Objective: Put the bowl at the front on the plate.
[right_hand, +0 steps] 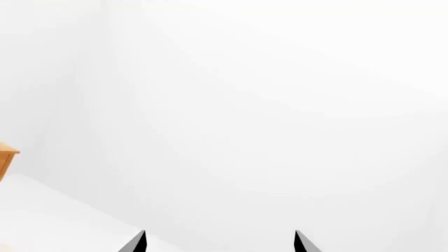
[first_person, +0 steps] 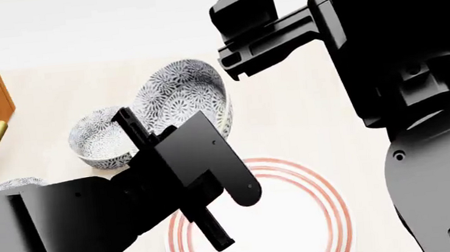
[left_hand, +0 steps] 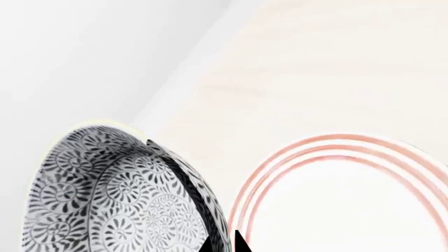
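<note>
A: Plate [first_person: 330, 214] lower centre on tabletop [first_person: 306, 119]; left pincer [first_person: 140, 139] clamps bowl [first_person: 186, 96] rim, tilted, mid-frame above.
B: Handling?
A: Rigid, glazed, likely slippery, chips easily; rim grip suits. Right pincer [right_hand: 218, 242] released, upper right.

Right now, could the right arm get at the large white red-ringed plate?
Probably yes, though not at once: the plate lies bare below, but the right gripper is raised, aimed at blank wall, jaws apart. The left gripper holds the patterned bowl beside it.
</note>
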